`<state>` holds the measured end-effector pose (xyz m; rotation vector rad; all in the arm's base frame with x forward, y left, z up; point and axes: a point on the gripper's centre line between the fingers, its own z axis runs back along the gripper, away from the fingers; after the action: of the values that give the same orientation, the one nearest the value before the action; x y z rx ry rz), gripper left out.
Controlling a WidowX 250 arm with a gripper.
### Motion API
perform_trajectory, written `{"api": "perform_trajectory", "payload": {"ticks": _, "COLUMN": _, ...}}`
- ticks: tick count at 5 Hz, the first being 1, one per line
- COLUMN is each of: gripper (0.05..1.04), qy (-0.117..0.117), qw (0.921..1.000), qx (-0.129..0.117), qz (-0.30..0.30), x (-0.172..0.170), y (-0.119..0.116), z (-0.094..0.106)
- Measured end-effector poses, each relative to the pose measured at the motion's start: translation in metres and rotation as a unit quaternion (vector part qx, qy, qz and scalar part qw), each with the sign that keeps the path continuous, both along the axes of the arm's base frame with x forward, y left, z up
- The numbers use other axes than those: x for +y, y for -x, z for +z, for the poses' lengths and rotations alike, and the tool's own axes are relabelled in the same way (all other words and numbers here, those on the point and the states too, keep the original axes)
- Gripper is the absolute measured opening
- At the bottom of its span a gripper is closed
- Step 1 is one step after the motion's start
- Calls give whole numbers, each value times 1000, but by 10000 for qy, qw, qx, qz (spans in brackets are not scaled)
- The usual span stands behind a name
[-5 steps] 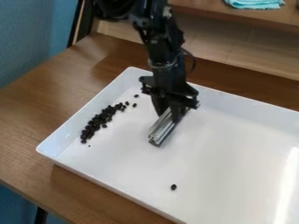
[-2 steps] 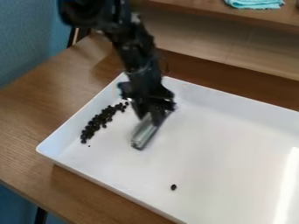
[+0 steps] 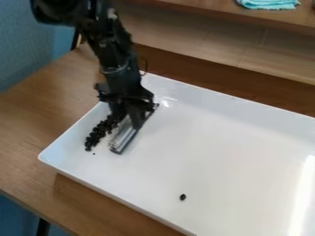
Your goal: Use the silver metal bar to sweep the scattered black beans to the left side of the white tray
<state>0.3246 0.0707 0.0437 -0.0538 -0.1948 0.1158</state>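
Note:
The black gripper [image 3: 131, 120] hangs over the left part of the white tray [image 3: 203, 152], shut on a silvery metal bar [image 3: 125, 137]. The bar slants down toward the front left, its lower end close to the tray floor; whether it touches the floor I cannot tell. Just left of the bar lies a heap of small black pieces [image 3: 95, 135], strung out along the tray's left side. The arm hides the heap's upper end. A lone black piece [image 3: 183, 197] rests on the tray floor near the front.
The tray stands on a brown wooden table [image 3: 25, 124], its raised walls running around it. Behind is a wooden shelf [image 3: 215, 14] with a light blue cloth [image 3: 269, 4] on top. A blue wall [image 3: 27, 41] stands at the left.
The gripper has moved left with the metal bar, from the tray's upper middle to beside the black heap. The lone piece near the front has stayed where it was.

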Motion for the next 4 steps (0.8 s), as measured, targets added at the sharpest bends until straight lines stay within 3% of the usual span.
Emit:
{"api": "perform_trajectory", "payload": {"ticks": 2, "gripper": 370, "qy": -38, "qw": 9999, "qx": 11, "qz": 147, "x": 22, "y": 3, "z": 4}}
{"api": "perform_trajectory", "payload": {"ticks": 3, "gripper": 370, "qy": -1, "qw": 9996, "qx": -214, "qz": 157, "x": 15, "y": -1, "z": 18}}
{"api": "perform_trajectory", "payload": {"ticks": 4, "gripper": 370, "qy": 29, "qw": 9985, "qx": -525, "qz": -121, "x": -14, "y": -12, "z": 34}}
